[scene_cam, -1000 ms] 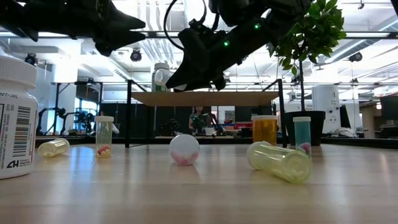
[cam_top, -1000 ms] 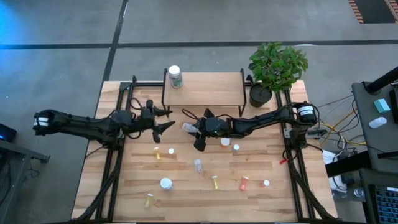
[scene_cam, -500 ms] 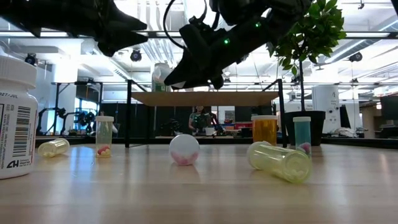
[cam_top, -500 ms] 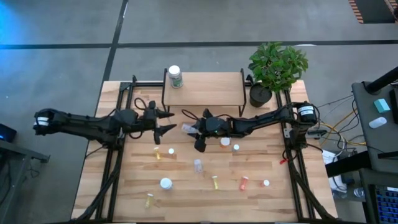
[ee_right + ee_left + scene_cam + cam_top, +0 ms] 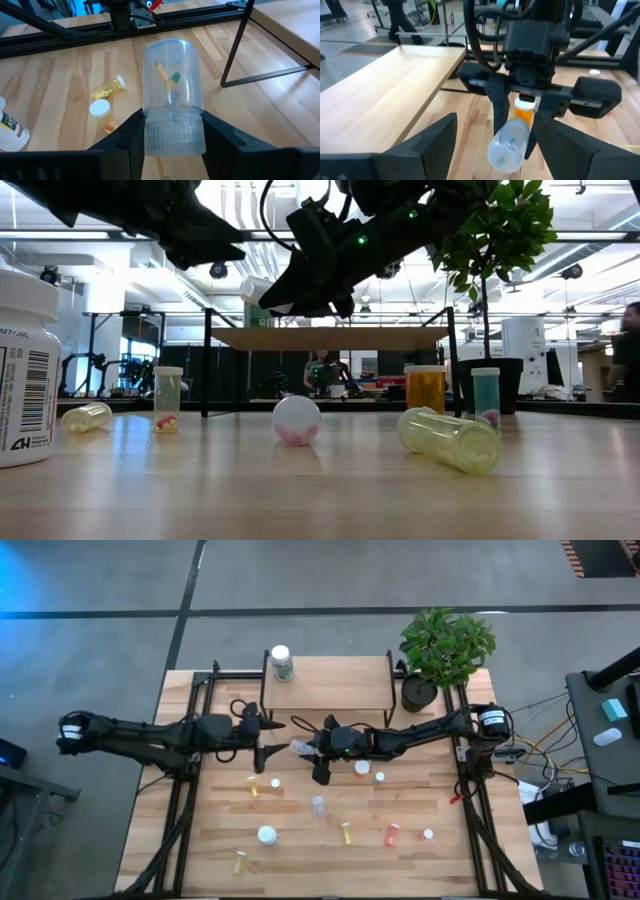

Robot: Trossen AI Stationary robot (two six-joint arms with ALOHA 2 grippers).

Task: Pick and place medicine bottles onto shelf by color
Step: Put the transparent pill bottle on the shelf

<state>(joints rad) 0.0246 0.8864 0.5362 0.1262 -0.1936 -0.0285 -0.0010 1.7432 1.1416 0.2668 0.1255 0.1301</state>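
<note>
High view: camera directly overhead, looking straight down on the whole table (image 5: 330, 850), both arms and the surrounding floor. Low view: camera at tabletop height, facing level across the boards into the room, bottles close in the foreground. Left wrist view: looks forward, close, onto the clear bottle (image 5: 509, 146). Right wrist view: looks along that same clear bottle, nearer still, toward the tabletop beyond.

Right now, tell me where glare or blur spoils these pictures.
Low view: bright ceiling lights silhouette both arms, and the near white bottle is sharp. High view: blue glare at the top left corner. Right wrist view: the clear vial is sharp.
</note>
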